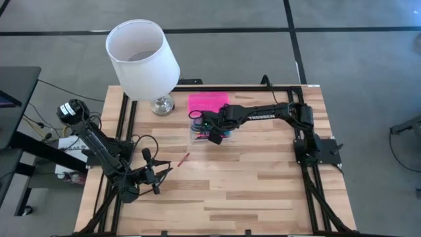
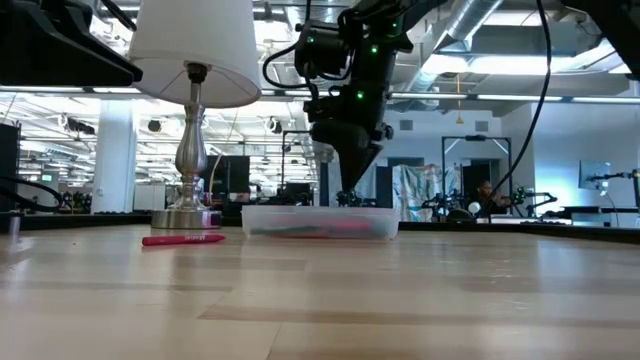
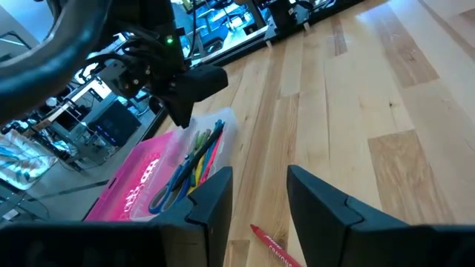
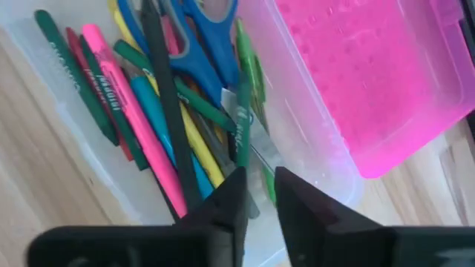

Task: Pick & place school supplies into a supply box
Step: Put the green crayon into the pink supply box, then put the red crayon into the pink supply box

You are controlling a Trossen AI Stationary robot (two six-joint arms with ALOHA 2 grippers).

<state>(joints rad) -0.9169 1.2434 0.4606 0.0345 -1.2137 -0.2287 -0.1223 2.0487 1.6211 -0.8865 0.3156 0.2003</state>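
Now the last loose red pen (image 1: 182, 158) lies just ahead of the left gripper (image 1: 160, 176), fingers spread and empty, long axis slanting toward the pencil case (image 1: 209, 117), where the right gripper (image 1: 212, 134) hovers; its fingers I cannot tell.

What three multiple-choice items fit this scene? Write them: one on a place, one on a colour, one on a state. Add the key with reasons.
1. Where does the red pen lie?
A. inside the supply box
B. on the table, outside the box
C. on top of the lid

2. What colour is the box's lid?
A. blue
B. yellow
C. pink

3. How does the lid stand?
A. shut over the base
B. swung open, flat beside the base
C. propped upright

Key:
1 B: the high view shows the pen on bare wood, apart from the box.
2 C: the lid is bright pink in the high view.
3 B: the pens in the base lie uncovered, with the lid flat beside them.
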